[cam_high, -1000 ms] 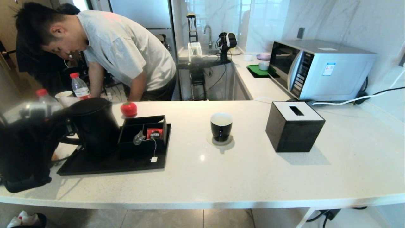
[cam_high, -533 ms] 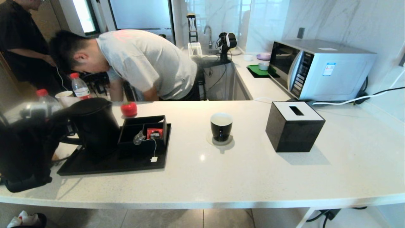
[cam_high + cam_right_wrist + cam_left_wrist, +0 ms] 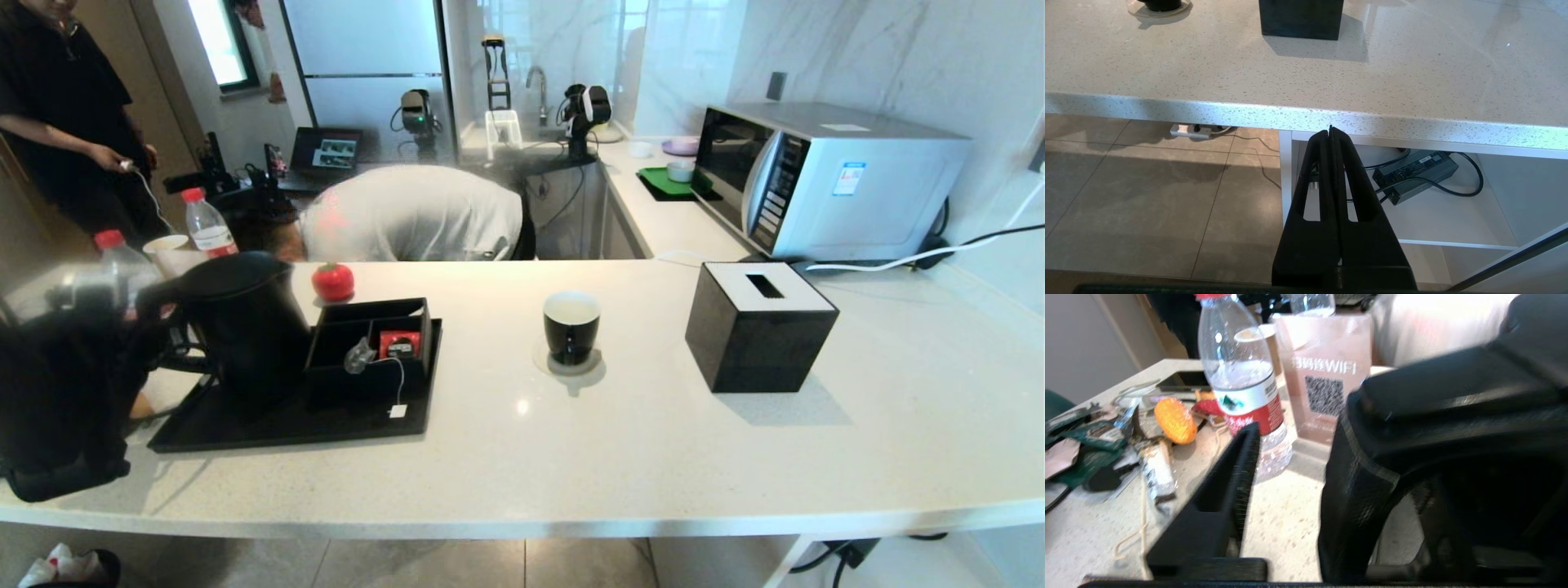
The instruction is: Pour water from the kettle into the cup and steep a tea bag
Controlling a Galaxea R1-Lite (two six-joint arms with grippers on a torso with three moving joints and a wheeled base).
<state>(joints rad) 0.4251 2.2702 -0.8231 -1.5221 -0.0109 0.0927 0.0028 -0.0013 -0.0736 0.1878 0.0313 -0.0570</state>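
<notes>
The black kettle [image 3: 245,327] stands on the left end of a black tray [image 3: 286,425]. My left gripper [image 3: 163,325] is at its loop handle [image 3: 1363,486], open. One finger [image 3: 1229,486] shows clear of the handle with bare counter between them, and the other is hidden by the handle. The black cup [image 3: 571,327] sits on a clear coaster mid-counter. The tea bag [image 3: 357,356] lies in a black organiser box, its string hanging to a white tag [image 3: 397,411]. My right gripper [image 3: 1331,131] is shut and empty in front of the counter's front edge.
A black tissue box [image 3: 759,325] stands right of the cup, with a microwave [image 3: 824,175] behind it. A red sachet [image 3: 399,345], a red tomato-shaped object [image 3: 332,281], bottles [image 3: 208,222], a paper cup [image 3: 166,245] and a WIFI sign [image 3: 1327,375] surround the kettle. A person [image 3: 408,214] bends behind the counter.
The person behind the counter has bent lower, and another still stands at far left. My left arm shifted slightly at the kettle handle. Kettle, cup and tea bag stayed put.
</notes>
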